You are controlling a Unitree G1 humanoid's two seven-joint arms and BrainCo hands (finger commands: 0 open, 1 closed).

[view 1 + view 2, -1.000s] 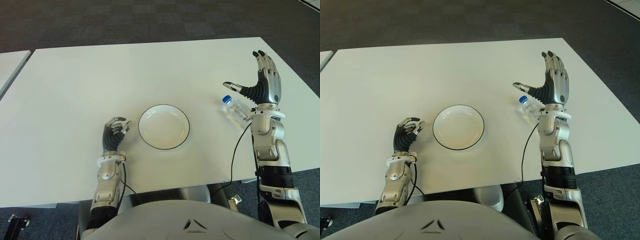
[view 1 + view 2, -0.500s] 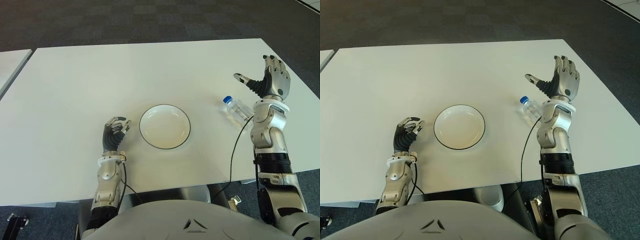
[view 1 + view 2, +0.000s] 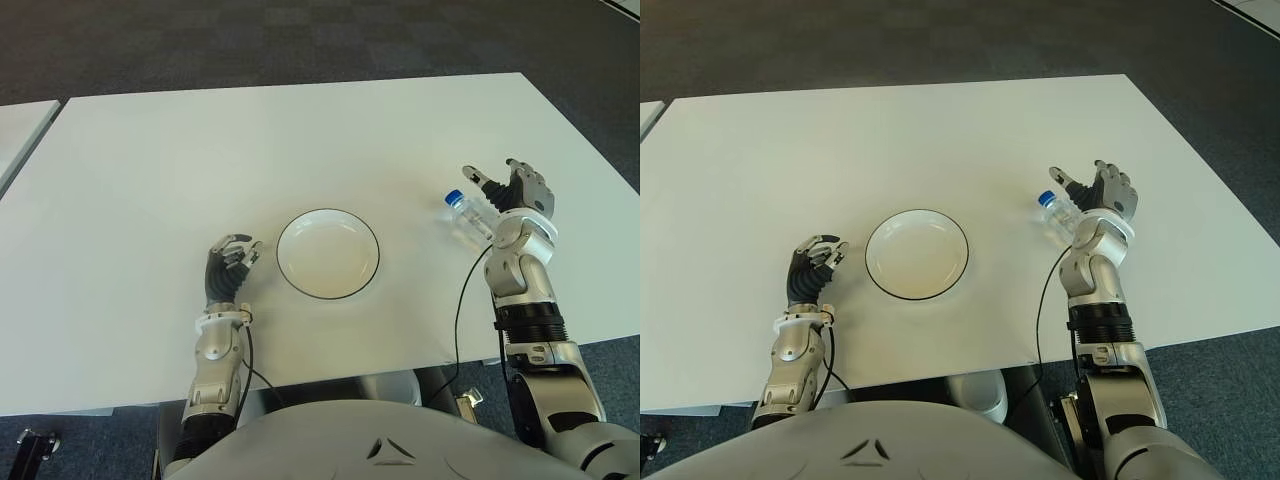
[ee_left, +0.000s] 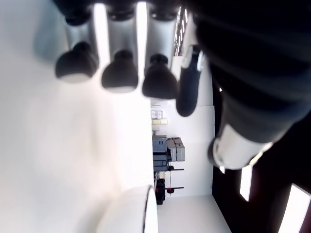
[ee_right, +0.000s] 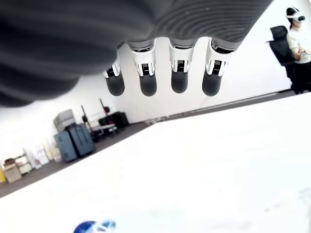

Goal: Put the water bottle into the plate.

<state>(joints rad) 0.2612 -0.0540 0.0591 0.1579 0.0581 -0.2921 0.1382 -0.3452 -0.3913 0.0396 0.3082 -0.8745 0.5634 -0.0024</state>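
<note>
Water bottle (image 3: pixel 466 216) lying unmoved right of plate (image 3: pixel 328 254), right robot hand (image 3: pixel 512 190) lowered beside it, fingers spread, empty.

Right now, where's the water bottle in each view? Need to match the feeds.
Left eye view: water bottle lies on the table, right of the plate, just beside the open right hand.
Right eye view: same spot, bottle right of the plate, by the right hand.
Left wrist view: not in it; only the plate's rim shows.
Right wrist view: just its blue cap at the edge, below the fingers.
Shared landmark: the black-rimmed plate.
</note>
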